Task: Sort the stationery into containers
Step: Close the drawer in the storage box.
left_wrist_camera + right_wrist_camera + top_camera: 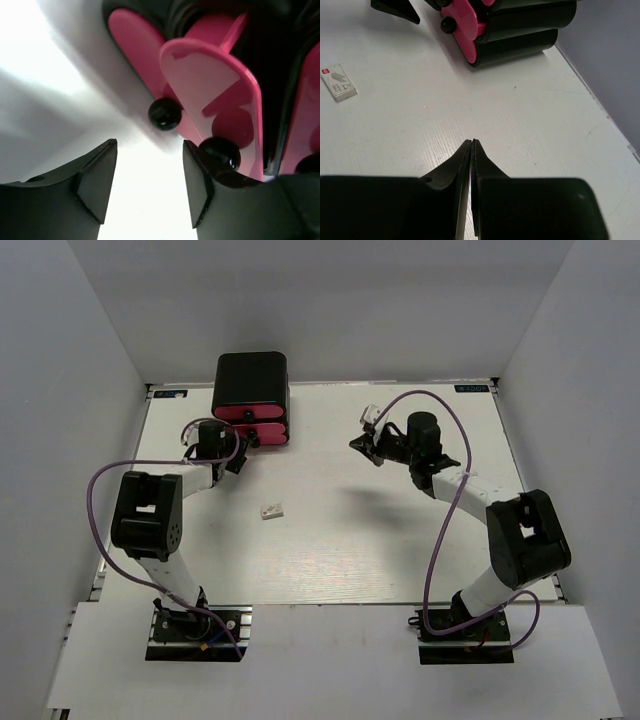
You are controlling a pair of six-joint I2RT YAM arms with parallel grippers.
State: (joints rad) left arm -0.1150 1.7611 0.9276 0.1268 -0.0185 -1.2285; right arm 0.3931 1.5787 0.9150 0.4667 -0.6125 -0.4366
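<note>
Mini chest (pixel 252 382) stands at the far edge of the table (pixel 400 540), left of centre: a rounded black box with bright pink drawer fronts facing the arms. In the left wrist view 3 pink fronts show, and the middle drawer (pixel 212 85) stands out from the other 2, partly pulled, with a dark gap behind it. 2 black round knobs are sharp there: 1 on the neighbouring front (pixel 164 113), 1 on the pulled drawer (pixel 220 152).

The left jaws sit right at the drawer fronts, spread moderately wide and holding nothing. The pulled drawer's knob lies against the upper edge of 1 finger (pixel 200 185); whether they touch, I cannot tell. The other knob sits beyond the gap between the fingers.

A small white box of staples lies flat on the table, near the left arm (pixel 150 515) and well apart from the chest.

The right jaws are pressed fully together, empty, above bare table on the right, pointing towards the chest (pixel 520 30), with the box of staples off to 1 side.
</note>
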